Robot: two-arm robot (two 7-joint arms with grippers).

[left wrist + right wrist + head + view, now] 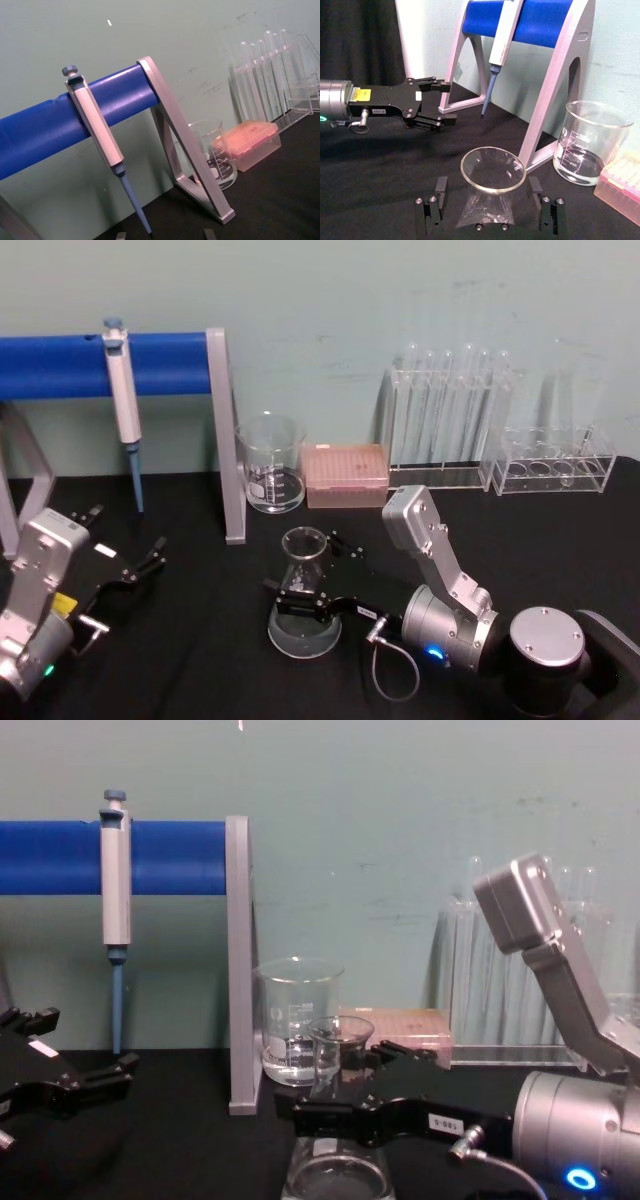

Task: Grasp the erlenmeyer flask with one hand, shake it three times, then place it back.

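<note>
A: Where the right claw (pixel 300 592) reaches in from the right, what do we see between its fingers?

B: We see the erlenmeyer flask (pixel 304 592), upright, its base on the black counter (pixel 200 660). One finger (pixel 440 189) stands on each side of the neck; they do not pinch the glass.

A: And around it?

B: Behind it stand the beaker (pixel 270 464) and a pink tip box (pixel 345 475). Our left claw (pixel 150 558) sits spread at the counter's left, near the hanging pipette (pixel 123 400).
</note>
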